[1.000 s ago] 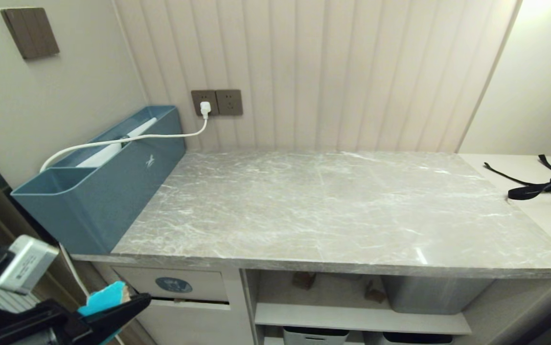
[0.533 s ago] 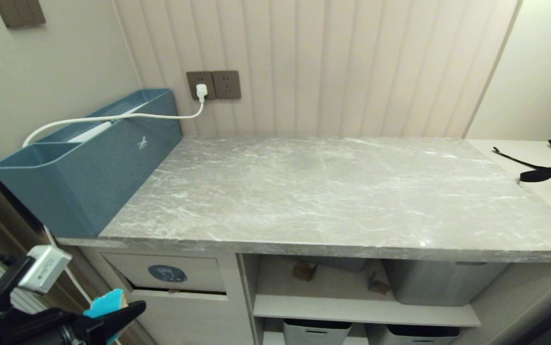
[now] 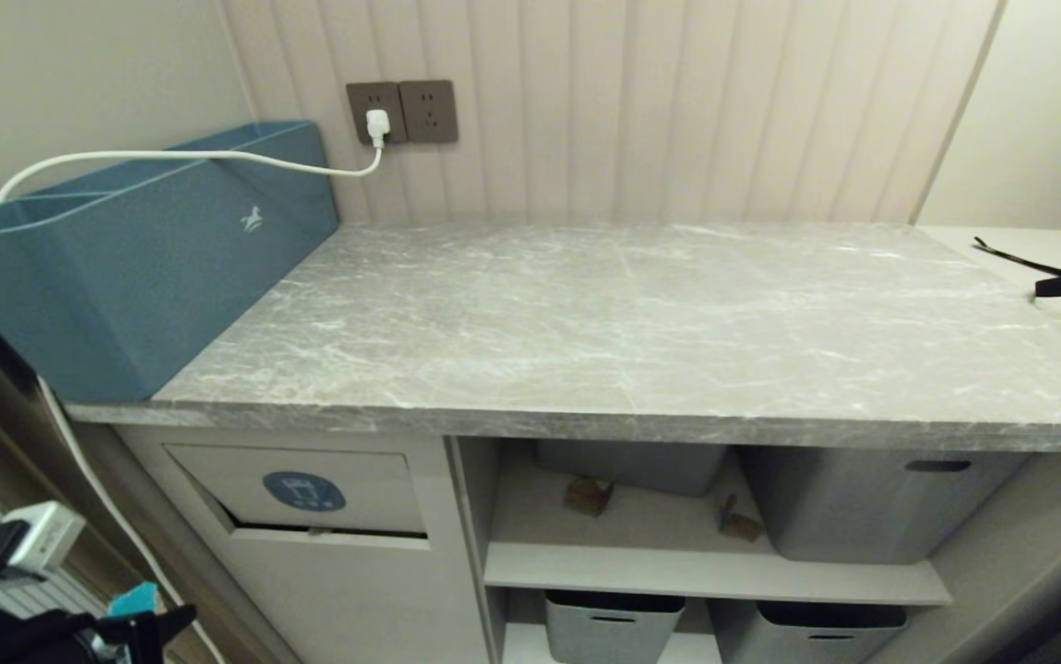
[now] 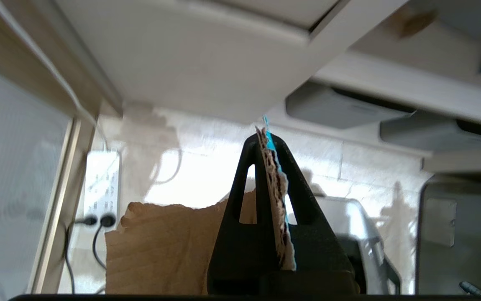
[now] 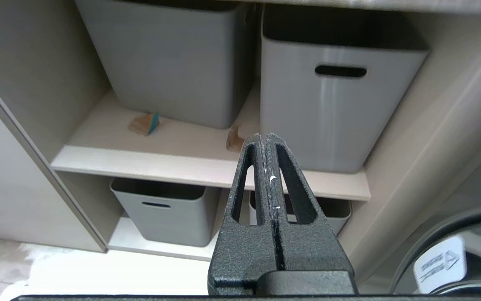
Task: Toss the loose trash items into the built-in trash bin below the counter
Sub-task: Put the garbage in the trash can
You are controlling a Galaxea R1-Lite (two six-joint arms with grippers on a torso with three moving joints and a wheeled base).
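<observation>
Below the counter [image 3: 586,314], left gripper [image 4: 267,140] clamps teal-patched cardboard scrap [image 4: 276,196] edge-on, apparently to feed the bin flap [image 3: 300,480]; right gripper [image 5: 264,140] clenched empty, parked

Grey marble counter [image 3: 641,323] bearing blue organiser box [image 3: 125,258], shelf [image 3: 706,576] below with perhaps two cardboard scraps [image 3: 588,495]

Three cardboard scraps [image 3: 588,495] [image 3: 739,526] [image 4: 275,196]; apparently four grey tubs [image 3: 872,503]; two wall sockets [image 3: 401,112].
</observation>
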